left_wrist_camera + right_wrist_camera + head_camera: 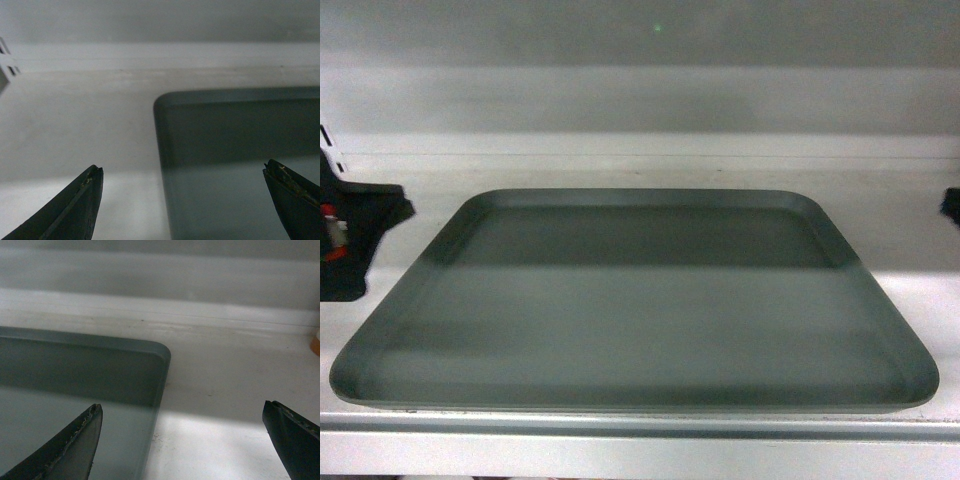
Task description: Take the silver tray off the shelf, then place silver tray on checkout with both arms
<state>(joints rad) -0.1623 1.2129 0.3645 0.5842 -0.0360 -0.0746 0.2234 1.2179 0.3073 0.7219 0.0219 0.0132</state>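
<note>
Nearest the head camera runs the pale silvery front lip of the flat white metal store shelf (920, 250). Lying flat on the board just behind that lip is the large rectangular dull grey-silver metal tray (635, 305), rounded at the corners with a low raised rim; its near edge sits close to the lip and its far edge stops short of the plain white back panel (640, 100). The near half of the tray is lit, the far half in shadow.

The black left gripper (182, 172) stands at the tray's left side, its body showing at the left edge of the head view, low to the board. From its wrist camera the two dark fingertips are spread wide, one over the bare white board and the other over the tray floor, so that the tray's left rim and far-left corner lie between them. It grips nothing.

The black right gripper (182, 410) mirrors this on the tray's right side; only a sliver of it shows in the head view. Its fingertips are likewise wide apart, straddling the right rim near the far-right corner, clasping nothing.
</note>
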